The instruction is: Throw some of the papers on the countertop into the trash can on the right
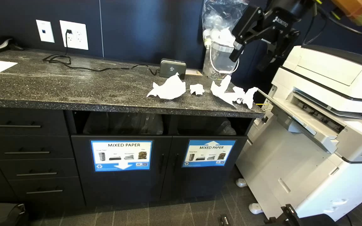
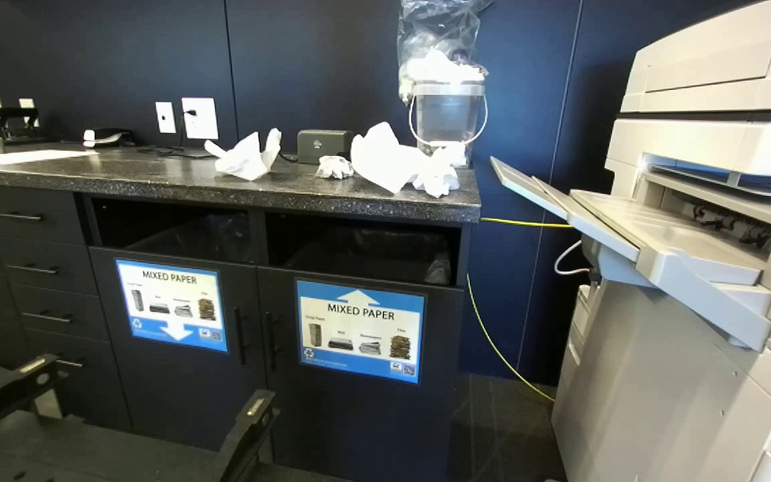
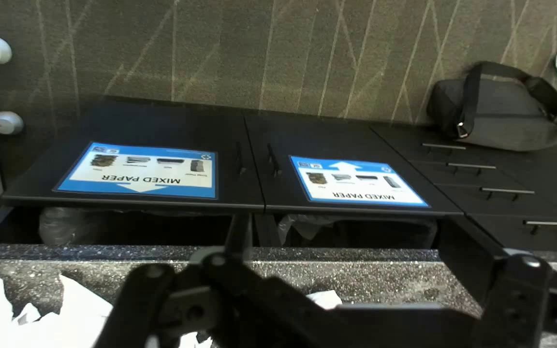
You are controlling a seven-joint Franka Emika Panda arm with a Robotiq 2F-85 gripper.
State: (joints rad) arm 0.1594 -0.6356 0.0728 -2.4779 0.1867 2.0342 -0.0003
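At least four crumpled papers [image 1: 167,88] are lying on the right part of the dark countertop [image 1: 102,86]. Two bins [image 1: 121,188] are standing underneath, and the trash can [image 1: 200,182] is sitting on the right. The countertop's near edge is lying between the papers and the slots [image 2: 365,258]. The gripper [image 1: 250,60] is hanging higher up, on the right, its fingers [image 1: 236,56] spread wide and holding only air. One clear bucket [image 2: 449,110] and one dark box [image 1: 172,69] are standing at the far side. One big printer [image 1: 287,157] is filling the right, its tray [image 2: 680,234] poking out. Four drawers [image 1: 36,142] are lining the left, near one black bag [image 3: 505,116].
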